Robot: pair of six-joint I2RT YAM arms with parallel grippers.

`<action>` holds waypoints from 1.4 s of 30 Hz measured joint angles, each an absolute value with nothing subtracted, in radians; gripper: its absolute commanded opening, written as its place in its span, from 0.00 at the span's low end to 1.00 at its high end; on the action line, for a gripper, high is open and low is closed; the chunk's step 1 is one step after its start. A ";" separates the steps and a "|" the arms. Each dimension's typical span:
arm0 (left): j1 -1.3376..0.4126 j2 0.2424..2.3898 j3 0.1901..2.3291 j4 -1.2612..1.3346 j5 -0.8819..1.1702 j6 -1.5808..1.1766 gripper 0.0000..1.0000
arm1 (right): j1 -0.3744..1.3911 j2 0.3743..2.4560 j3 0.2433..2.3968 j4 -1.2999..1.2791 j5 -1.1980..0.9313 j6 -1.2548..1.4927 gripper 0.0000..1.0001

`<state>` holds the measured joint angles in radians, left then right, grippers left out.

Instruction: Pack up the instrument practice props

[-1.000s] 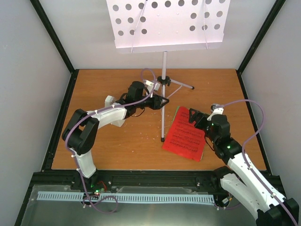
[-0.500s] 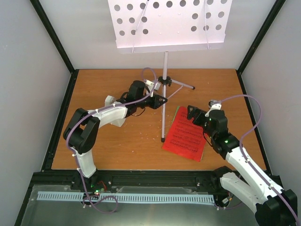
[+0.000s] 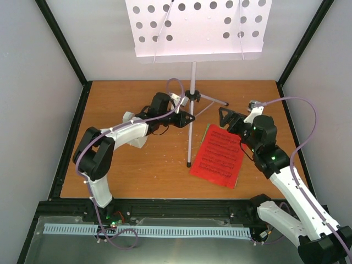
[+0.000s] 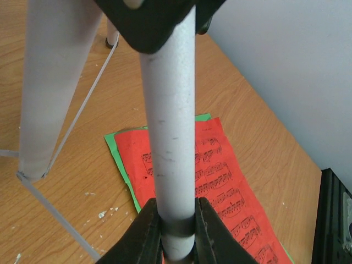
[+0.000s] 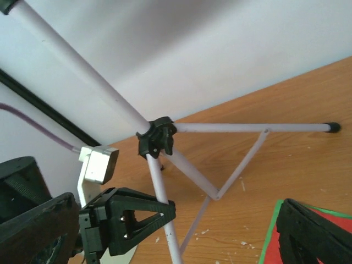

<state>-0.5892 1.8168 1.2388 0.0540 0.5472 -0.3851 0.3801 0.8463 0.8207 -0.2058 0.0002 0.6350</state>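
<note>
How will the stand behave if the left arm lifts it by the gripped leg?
Probably top-heavy: the stand carries its wide perforated desk high, so it may swing or tip. The left gripper pinches a smooth round leg, which could twist or slip in its grip. The thin tubes look light, perhaps slightly springy.

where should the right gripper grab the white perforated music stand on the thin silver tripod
Grip the music stand by its upright silver pole above the black hub, coming from the right: thin, round and bare there, and the left gripper holds the near leg.
</note>
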 measured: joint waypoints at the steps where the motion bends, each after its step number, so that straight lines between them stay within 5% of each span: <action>1: -0.589 1.812 1.238 0.044 0.550 -0.373 0.00 | 0.380 0.839 0.807 -0.187 -0.014 0.628 0.95; 12: -0.589 1.697 1.098 0.031 0.624 -0.255 0.03 | 0.380 0.879 0.680 0.004 -0.196 0.543 0.88; 16: -0.590 1.645 1.040 0.030 0.659 -0.223 0.50 | 0.380 0.938 0.676 0.082 -0.262 0.513 0.82; 19: -0.593 1.616 1.009 0.011 0.646 -0.187 0.77 | 0.380 1.010 0.695 0.093 -0.312 0.505 0.76; 25: -0.592 1.496 0.984 -0.085 0.555 -0.197 0.97 | 0.380 1.152 0.770 0.121 -0.420 0.499 0.63; 42: -0.487 1.290 1.110 -0.278 0.548 -0.184 0.99 | 0.380 1.306 0.835 0.175 -0.457 0.426 0.37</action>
<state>-0.4866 1.2896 1.1095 -0.2779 0.5480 -0.1844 0.3801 1.3064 0.8352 0.1753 -0.4572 0.4263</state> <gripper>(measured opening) 0.994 0.423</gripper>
